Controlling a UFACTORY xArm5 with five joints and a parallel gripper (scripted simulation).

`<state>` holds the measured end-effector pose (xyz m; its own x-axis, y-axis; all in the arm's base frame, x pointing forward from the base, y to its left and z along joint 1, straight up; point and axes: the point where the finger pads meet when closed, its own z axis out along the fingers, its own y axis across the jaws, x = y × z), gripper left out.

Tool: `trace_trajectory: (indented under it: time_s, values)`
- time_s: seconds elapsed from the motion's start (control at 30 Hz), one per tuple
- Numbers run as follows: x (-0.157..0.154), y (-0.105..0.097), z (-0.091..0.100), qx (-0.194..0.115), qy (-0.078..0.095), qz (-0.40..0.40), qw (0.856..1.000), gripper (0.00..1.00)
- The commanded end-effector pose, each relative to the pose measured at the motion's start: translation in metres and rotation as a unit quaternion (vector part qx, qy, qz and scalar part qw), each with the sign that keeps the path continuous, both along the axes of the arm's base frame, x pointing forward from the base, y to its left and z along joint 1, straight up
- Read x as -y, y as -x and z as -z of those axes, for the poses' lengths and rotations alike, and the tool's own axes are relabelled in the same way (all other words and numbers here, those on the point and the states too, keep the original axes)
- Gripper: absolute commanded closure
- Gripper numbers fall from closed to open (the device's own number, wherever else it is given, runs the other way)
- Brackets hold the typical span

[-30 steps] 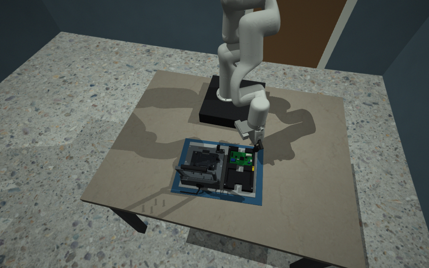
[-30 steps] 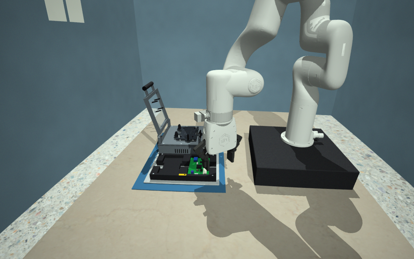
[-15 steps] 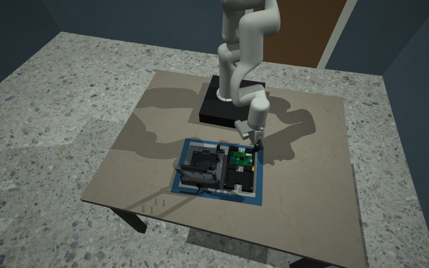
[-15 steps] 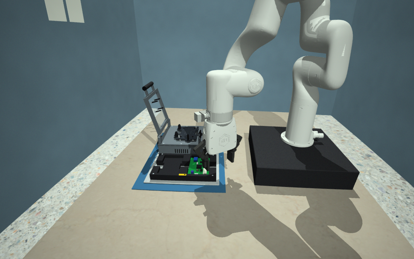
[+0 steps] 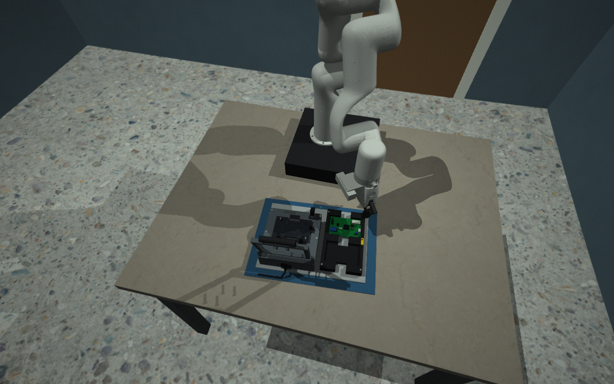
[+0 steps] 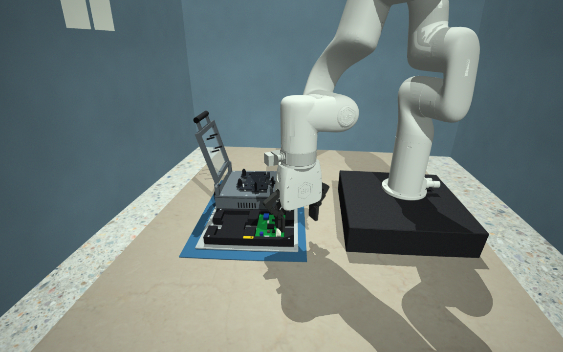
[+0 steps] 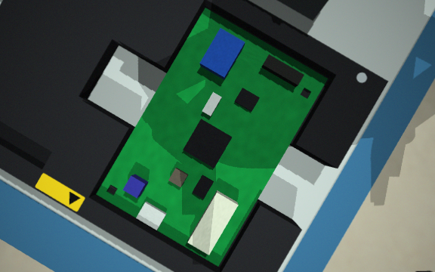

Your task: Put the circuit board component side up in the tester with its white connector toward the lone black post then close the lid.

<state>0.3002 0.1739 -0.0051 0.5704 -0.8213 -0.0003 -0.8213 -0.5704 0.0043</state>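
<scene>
Your gripper [image 5: 370, 210] [image 6: 296, 217] is fully open, gripping nothing, at the board's two o'clock in the top view. The circuit board [image 5: 346, 227] [image 6: 266, 225] [image 7: 257, 125] lies in the tray [image 5: 340, 253] [image 6: 231, 223] [image 7: 21, 57], at its twelve-o'clock end; finger contact appears unverifiable. Your tester's lid [image 5: 275, 241] [image 6: 206, 157] stands raised.

Plain test room or lab-like space of unnamed use, blue-grey walls [image 5: 204, 33] [image 6: 113, 109], brown door [image 5: 423, 42], speckled floor [image 5: 75, 133] [image 6: 25, 289], robot arm [image 5: 359, 62] [image 6: 410, 157] mounted at worktop [image 5: 443, 267] [image 6: 143, 297], tester [image 5: 290, 233] [image 6: 242, 202] set out
</scene>
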Motion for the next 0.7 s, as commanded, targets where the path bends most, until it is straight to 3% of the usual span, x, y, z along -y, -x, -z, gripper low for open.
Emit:
trace_trajectory:
  time_s: [0.0, 0.67]
  values:
    - [-0.0006, -0.0011, -0.0008, 0.001, -0.001, 0.000, 1.000, 0.00]
    - [0.0014, -0.0048, -0.0008, 0.001, -0.001, 0.000, 1.000, 0.00]
